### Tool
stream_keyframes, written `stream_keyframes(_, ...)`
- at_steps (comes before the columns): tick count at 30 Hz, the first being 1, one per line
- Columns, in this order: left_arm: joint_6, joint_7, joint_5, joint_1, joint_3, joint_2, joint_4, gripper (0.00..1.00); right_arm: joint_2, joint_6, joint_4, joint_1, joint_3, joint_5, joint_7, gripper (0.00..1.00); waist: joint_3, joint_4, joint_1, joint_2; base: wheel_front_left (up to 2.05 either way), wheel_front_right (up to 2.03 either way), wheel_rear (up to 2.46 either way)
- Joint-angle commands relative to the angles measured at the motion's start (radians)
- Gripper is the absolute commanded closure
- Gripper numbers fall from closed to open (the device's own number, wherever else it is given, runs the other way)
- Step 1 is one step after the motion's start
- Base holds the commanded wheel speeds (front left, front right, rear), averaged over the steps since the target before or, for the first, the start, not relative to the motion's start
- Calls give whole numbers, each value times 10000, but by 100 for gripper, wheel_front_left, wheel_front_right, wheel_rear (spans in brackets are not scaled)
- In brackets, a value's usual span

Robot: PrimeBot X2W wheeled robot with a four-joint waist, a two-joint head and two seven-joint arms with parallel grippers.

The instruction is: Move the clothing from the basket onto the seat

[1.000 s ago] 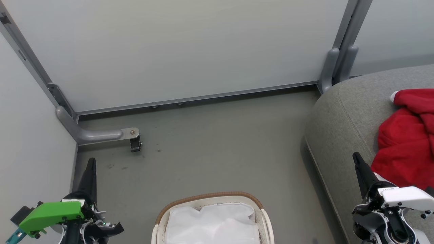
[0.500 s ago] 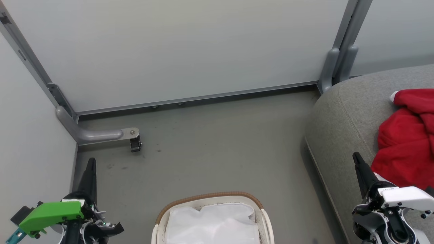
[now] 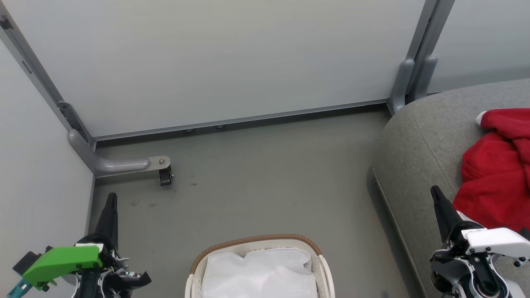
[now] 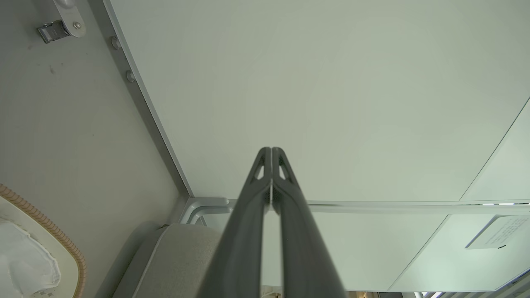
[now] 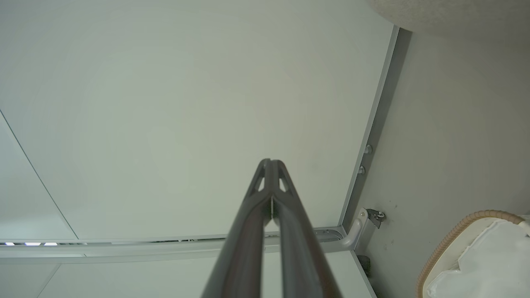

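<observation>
Nothing moved — grey floor [image 3: 265, 186], pale walls [image 3: 227, 62], grey seat [image 3: 418, 140].

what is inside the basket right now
Inside the basket sits its crumpled white cloth lining, no red fabric on top. Anything beneath the lining is covered, and the basket's near part is cut off by the frame. The red clothing lies on the seat.

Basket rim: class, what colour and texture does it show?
The basket rim is brown and woven-looking, above a white body; the head view shows it best.
</observation>
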Motion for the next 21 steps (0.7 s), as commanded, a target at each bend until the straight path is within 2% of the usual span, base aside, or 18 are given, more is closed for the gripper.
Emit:
stream_keyframes(1, -52, 29, -31, -122, 21, 66, -13, 100, -37, 0, -32, -78, -18, 34, 27, 100, 0, 0, 0, 0, 0, 0, 0)
stream_keyframes(21, -50, 29, -32, -122, 22, 66, -14, 100, -37, 0, -32, -78, -17, 34, 26, 100, 0, 0, 0, 0, 0, 0, 0)
